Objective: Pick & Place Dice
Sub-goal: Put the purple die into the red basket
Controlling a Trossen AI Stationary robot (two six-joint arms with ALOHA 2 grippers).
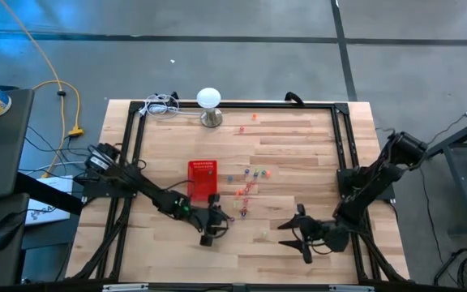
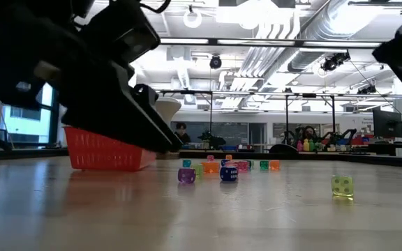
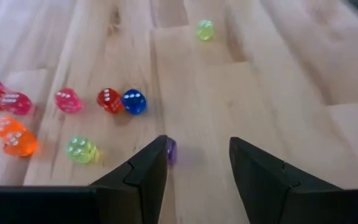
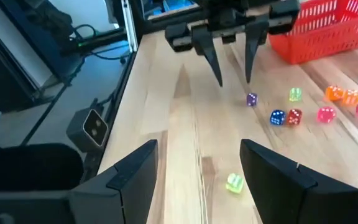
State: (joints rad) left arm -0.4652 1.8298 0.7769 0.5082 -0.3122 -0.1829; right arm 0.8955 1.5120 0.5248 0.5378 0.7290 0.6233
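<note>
Several tiny dice [image 1: 248, 182] in red, orange, pink, blue and green lie scattered on the wooden table, right of a small red mesh basket [image 1: 202, 180]. My left gripper [image 3: 197, 155] is open and slants down just over the table beside the cluster. A purple die [image 3: 171, 150] lies right at one of its fingertips; whether they touch, I cannot tell. My right gripper [image 4: 199, 149] is open too, low near the table's front right and facing the left gripper [image 4: 234, 78]. A yellow-green die [image 4: 234, 182] lies alone on the wood ahead of its fingers.
A white dome on a metal foot [image 1: 209, 104] stands at the far edge, with coiled cables [image 1: 160, 105] beside it. A black frame [image 1: 343, 138] runs along the table's sides. Two stray dice [image 1: 248, 122] lie near the far edge. Mostly bare wood stretches between the two grippers.
</note>
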